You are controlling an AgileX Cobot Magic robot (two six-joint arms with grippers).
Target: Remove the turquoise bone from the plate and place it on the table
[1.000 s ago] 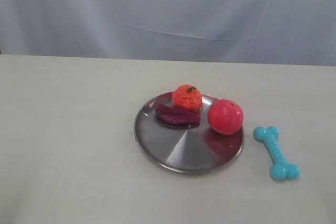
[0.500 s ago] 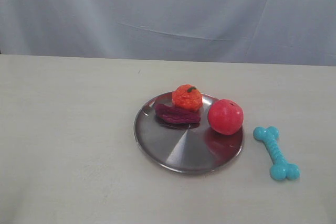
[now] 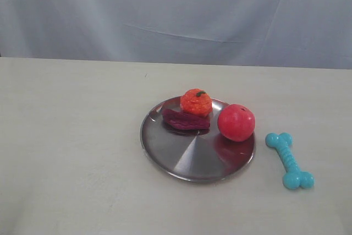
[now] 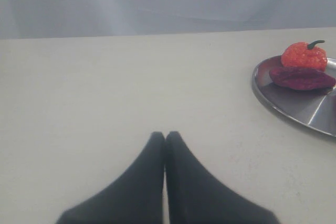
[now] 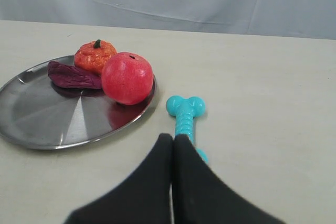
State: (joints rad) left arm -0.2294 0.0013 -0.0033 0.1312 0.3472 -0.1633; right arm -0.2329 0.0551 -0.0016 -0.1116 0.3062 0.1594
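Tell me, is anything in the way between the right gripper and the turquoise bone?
Nothing visible is. The shut right gripper sits just in front of the turquoise bone, which lies on the table beside the plate, not on it.

Our left pincer (image 4: 165, 136), its two dark fingers (image 4: 137, 187) pressed together along a thin seam, tips meeting in a point, our right pincer (image 5: 173, 138) in the same pose, dark fingers closed flush, tips touching, clasping nothing between them
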